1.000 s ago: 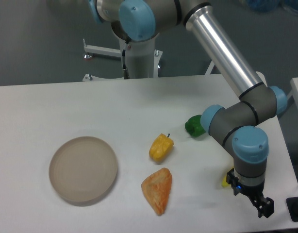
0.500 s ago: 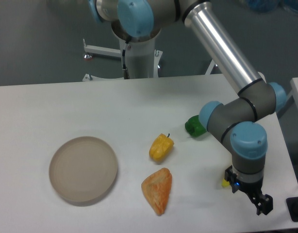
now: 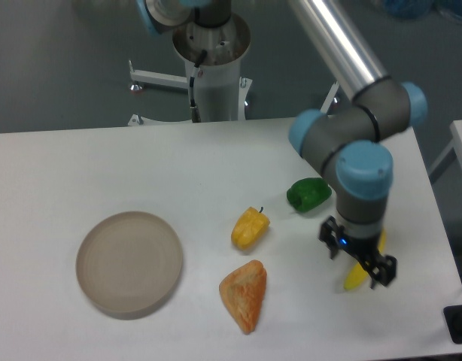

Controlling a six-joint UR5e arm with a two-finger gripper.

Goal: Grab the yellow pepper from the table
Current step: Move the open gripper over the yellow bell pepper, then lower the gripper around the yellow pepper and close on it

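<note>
The yellow pepper [image 3: 250,228] lies on the white table [image 3: 103,165] near the middle, small and stubby with a dark stem at its top. My gripper [image 3: 370,268] hangs to the right of it, well apart, high over the table and in front of the yellow banana [image 3: 360,272]. The fingers are small and dark, and they are wide open. Nothing shows between them.
A green pepper [image 3: 308,193] lies behind and right of the yellow pepper. An orange wedge-shaped piece [image 3: 244,294] lies just in front of it. A round beige plate [image 3: 129,260] sits at the left. The arm's base stands at the table's back edge.
The gripper and wrist have moved left and away from the table's front right corner, toward the middle. The banana shows more now. The objects on the table have not moved.
</note>
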